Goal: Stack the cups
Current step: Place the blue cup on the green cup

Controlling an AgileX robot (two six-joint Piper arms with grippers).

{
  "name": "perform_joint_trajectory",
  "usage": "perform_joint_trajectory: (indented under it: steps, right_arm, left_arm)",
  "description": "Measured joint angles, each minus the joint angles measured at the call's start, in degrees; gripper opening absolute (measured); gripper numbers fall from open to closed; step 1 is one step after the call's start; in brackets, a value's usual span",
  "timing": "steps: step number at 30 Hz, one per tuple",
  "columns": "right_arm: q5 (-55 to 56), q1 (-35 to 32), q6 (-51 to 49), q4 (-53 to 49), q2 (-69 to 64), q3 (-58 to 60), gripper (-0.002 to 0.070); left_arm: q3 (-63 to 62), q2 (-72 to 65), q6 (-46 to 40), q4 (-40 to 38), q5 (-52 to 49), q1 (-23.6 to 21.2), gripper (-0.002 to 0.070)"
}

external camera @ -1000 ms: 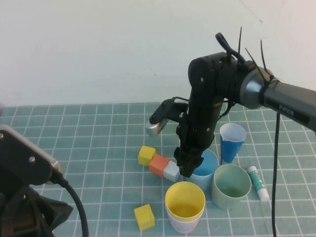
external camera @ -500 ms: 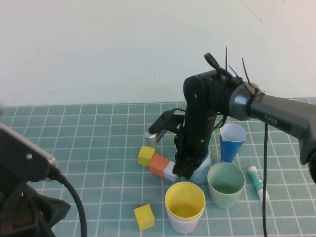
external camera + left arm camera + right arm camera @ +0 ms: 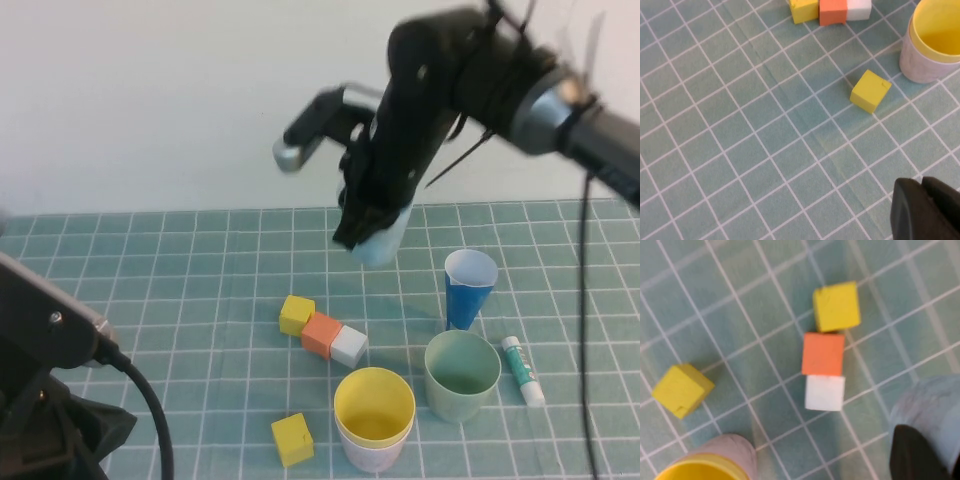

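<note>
My right gripper (image 3: 362, 238) is shut on the rim of the light blue cup (image 3: 382, 246), holding it in the air above the table's middle. In the right wrist view one dark finger (image 3: 914, 456) lies against the light blue cup (image 3: 927, 407). The yellow cup (image 3: 374, 403) sits nested inside the pink cup (image 3: 371, 457) near the front edge. The pale green cup (image 3: 462, 373) stands upright just to their right. My left gripper (image 3: 921, 183) is shut on nothing, high over bare mat at the front left.
A narrow dark blue cup (image 3: 469, 289) stands behind the green one, and a white tube (image 3: 524, 370) lies to its right. A yellow block (image 3: 296, 314), an orange block (image 3: 322, 333) and a white block (image 3: 348, 346) form a row; a loose yellow block (image 3: 292, 439) lies nearer the front.
My right gripper shut on the light blue cup, which stood beside the white block, and lifted it up and back. The left arm stayed put.
</note>
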State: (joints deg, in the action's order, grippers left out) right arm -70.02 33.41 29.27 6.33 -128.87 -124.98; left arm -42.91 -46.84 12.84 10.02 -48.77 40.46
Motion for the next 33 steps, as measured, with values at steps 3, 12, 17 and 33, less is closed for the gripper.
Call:
perform_joint_trajectory:
  steps: [3, 12, 17, 33]
  right_arm:
    - [-0.1, 0.8, 0.0, 0.0, 6.3, 2.1, 0.0028]
    - [1.1, 9.7, -0.3, -0.7, 17.8, 23.7, 0.0028]
    - [4.0, 10.6, -2.0, -1.3, 16.9, 29.9, 0.0028]
    - [6.0, 10.7, -6.8, -5.6, 21.8, 32.6, 0.0028]
  left_arm:
    - [0.0, 0.0, 0.2, 0.1, -0.7, 0.0, -0.0002]
    - [0.0, 0.0, 0.6, 2.4, -1.1, 0.0, -0.0002]
    - [0.0, 0.0, 0.8, 3.1, -1.3, 0.0, -0.0002]
    - [0.0, 0.0, 1.5, 3.6, -1.8, 0.0, -0.0002]
